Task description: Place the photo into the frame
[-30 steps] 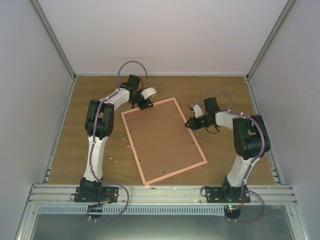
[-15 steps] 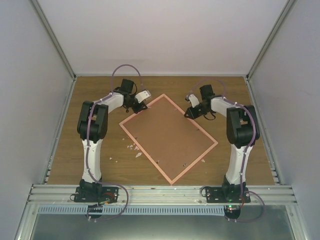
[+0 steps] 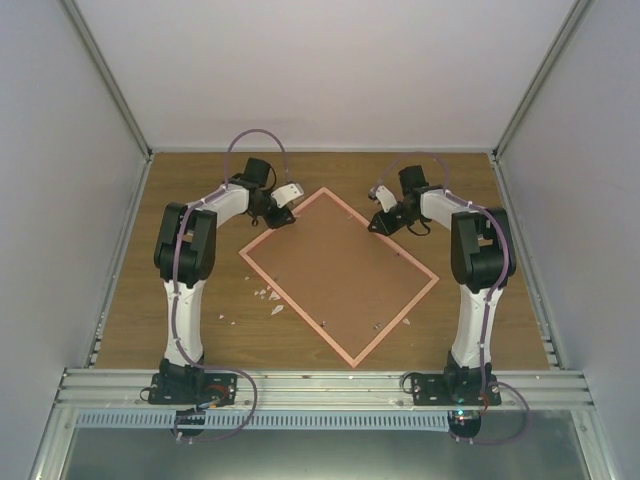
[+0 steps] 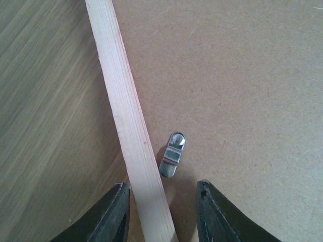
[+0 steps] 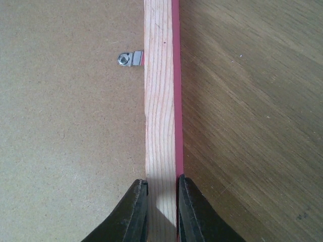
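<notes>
Pink rectangular picture frame [image 3: 297, 311] is lying face down on the brown wooden surface [image 3: 130, 290], mid-scene between the two arms. It is sitting turned like a diamond, with one corner pointing far and one pointing near. Plain brown backing board [image 3: 338, 275] is lying inside the rim, facing up and filling it.

Left arm [image 3: 190, 250] is reaching to the frame's far-left edge, close to the far corner. Left jaws are standing spread. In the left wrist view the black fingers [image 4: 113, 217] are straddling the pale rail: one is sitting outside it over the surface, the other is hanging over the backing board, apart from the rail. Cannot tell whether the outer finger is touching the rail. Small silver metal turn tab [image 4: 172, 154] is lying on the board just beside the rail's inner edge, a little ahead of the fingers.

Right arm [image 3: 478, 255] is reaching to the frame's far-right edge, also close to the far corner. Right jaws are pinching the rail across its width, one finger against the inner side and one against the bright pink outer side. Second silver turn tab [image 5: 128, 59] is lying further along, reaching from the board to the rail's inner edge.

Small pale scraps [image 3: 270, 296] are lying on the surface just left of the frame's near-left edge.
</notes>
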Controlling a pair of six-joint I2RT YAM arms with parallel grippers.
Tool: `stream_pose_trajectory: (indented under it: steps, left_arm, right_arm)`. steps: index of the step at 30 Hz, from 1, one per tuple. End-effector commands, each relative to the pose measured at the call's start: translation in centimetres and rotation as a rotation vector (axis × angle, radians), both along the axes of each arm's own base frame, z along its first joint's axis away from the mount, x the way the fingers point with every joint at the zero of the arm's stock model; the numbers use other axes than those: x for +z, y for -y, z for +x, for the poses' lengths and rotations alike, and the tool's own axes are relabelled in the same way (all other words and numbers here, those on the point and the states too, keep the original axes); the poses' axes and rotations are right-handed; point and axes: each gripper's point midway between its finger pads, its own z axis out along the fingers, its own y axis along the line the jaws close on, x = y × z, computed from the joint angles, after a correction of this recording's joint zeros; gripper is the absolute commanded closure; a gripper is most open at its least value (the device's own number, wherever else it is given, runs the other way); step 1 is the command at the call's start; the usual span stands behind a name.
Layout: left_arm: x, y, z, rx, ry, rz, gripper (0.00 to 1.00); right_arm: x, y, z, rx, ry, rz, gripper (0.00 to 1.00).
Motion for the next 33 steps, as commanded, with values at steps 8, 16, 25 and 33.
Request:
stream_pose_trajectory:
  steps: [8, 16, 25, 33]
  left_arm:
    - [-3.5, 0.3, 0.6, 0.064, -0.001, 0.137, 0.7]
    - [-3.9, 0.0, 0.2, 0.095, 0.018, 0.187, 0.82]
    - [-2.9, 2.0, -3.1, -0.006, -0.031, 0.088, 0.84]
    - [-1.2, 2.4, -9.5, -0.041, -0.152, -0.036, 0.76]
  right_arm:
    - [-3.0, 1.1, -0.9, -0.001, -0.047, -0.069, 1.0]
    - [-2.8, 1.2, -1.0, 0.001, -0.04, -0.072, 0.99]
    - [-2.6, 1.0, -0.2, 0.003, -0.014, -0.071, 1.0]
    - [-2.4, 0.1, 3.7, -0.014, 0.056, -0.066, 0.99]
